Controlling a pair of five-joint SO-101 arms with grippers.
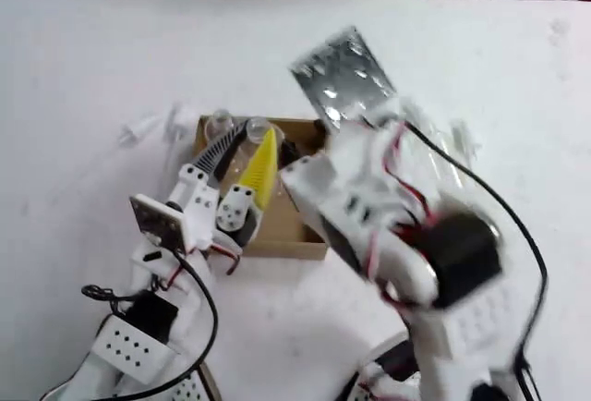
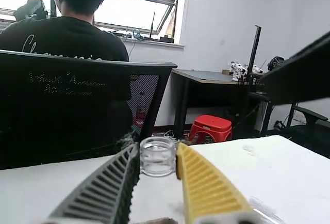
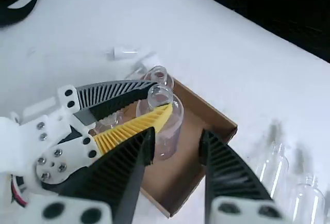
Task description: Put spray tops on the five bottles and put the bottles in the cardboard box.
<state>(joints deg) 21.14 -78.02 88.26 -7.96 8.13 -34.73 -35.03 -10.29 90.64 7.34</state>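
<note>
Worktop (image 1: 83, 59): white and wide, with the cardboard box (image 3: 209, 126) sitting mid-surface between the two arms.
Left hand (image 2: 157, 152): clamped tight on the neck of a clear bottle (image 3: 172, 126), grey finger on one side, yellow on the other, both touching.
Bottle: upright inside the box, mouth open.
Second bottle (image 3: 157, 74): upright in the box too, right beside the first.
Right hand (image 3: 178, 136): black fingers spread apart, gripping nothing, hovering over the box.
Spare bottles (image 3: 273, 167): outside the box, on the right arm's side.
Spray top (image 3: 124, 53): lying beyond the box's far corner.
</note>
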